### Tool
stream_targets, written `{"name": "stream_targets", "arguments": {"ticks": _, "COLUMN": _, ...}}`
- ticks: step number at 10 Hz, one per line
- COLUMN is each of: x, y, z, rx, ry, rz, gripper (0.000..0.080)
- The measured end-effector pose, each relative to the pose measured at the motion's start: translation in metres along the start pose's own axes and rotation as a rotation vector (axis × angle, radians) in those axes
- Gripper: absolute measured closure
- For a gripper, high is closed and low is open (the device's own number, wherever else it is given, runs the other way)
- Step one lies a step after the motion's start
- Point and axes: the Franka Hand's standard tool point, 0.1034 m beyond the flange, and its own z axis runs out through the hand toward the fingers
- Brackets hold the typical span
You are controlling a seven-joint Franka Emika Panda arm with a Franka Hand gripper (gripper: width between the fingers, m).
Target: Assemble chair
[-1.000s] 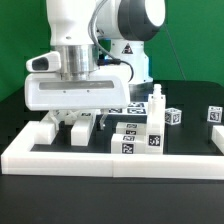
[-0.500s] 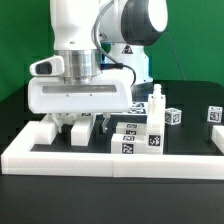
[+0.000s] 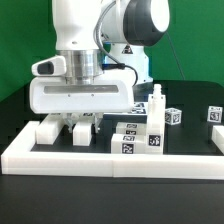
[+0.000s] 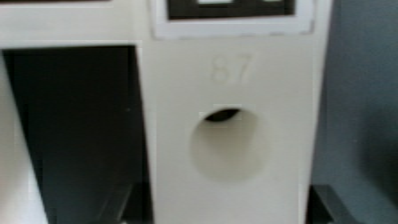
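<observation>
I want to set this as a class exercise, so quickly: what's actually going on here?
A single robot arm is bent low over the table, and its tool is shut on a white chair part, a flat piece with an oval hole and a tag at one end. The part looks to be down at table level, not lifted. The small tagged cubes lie loose toward the exterior view's right, inside the white border rail. Two legs appear already joined to the upright seat.
</observation>
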Motion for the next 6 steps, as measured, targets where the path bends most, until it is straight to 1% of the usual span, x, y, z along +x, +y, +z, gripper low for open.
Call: {"name": "stream_targets", "arguments": {"ticks": 6, "x": -0.0001, "y": 0.0007, "z": 0.0000, "rx": 0.000, "ry": 0.000, "rz": 0.001, "gripper": 0.0512}}
